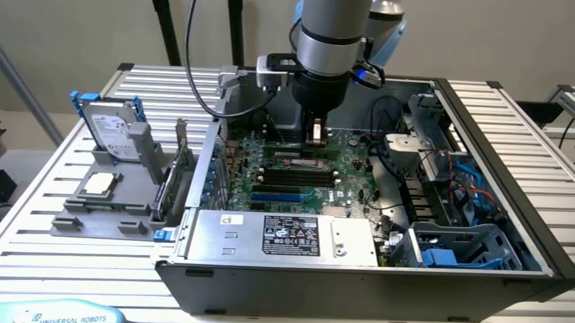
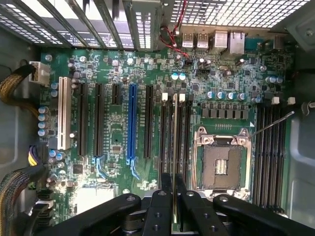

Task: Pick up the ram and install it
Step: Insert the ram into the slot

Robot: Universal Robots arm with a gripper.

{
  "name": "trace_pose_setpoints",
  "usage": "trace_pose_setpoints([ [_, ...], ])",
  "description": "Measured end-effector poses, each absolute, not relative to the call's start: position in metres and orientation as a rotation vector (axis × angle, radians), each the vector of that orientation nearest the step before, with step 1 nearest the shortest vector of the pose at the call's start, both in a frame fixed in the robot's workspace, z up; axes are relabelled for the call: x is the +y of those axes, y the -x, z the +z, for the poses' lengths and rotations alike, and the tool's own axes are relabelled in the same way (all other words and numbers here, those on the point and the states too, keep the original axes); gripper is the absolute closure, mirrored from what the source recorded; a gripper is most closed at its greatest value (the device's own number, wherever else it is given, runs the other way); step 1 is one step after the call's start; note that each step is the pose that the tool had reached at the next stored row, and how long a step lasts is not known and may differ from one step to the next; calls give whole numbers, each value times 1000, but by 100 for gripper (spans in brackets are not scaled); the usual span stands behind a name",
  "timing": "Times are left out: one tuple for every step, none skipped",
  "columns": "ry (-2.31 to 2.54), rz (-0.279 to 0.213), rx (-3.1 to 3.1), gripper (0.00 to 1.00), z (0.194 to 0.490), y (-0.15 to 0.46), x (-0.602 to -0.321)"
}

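End effector closed narrowly on the ram, held edge-on in line with the motherboard's black memory slots, inside the open computer case.

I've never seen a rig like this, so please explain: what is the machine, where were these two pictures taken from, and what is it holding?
The grey tube in the exterior view is a robot arm, reaching into an open computer case on a slatted table. The other picture comes from a camera on the arm's wrist, looking down along its gripper at the motherboard. The gripper is shut on the ram, a thin memory stick seen edge-on, lined up with the black slots beside the empty processor socket. Whether it is seated, I cannot tell. Beside the case, a grey holder carries a hard drive and a processor chip.
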State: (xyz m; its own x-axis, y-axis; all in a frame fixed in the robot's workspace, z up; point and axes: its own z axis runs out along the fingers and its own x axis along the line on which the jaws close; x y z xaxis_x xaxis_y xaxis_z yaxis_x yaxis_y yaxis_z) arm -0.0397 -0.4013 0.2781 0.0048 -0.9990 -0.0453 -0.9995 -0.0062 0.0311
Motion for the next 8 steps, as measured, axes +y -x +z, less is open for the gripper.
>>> trace_pose_setpoints([
  [2220, 84, 2207, 86, 276, 40, -401],
  [2220, 84, 2207, 86, 274, 39, -401],
  [2220, 83, 2208, 86, 273, 39, -401],
  [2220, 83, 2208, 86, 271, 39, -401],
  [2220, 83, 2208, 86, 269, 39, -401],
  [2220, 82, 2208, 86, 267, 39, -401],
  [2221, 81, 2208, 86, 265, 39, -401],
  [2221, 80, 2208, 86, 264, 38, -401],
])
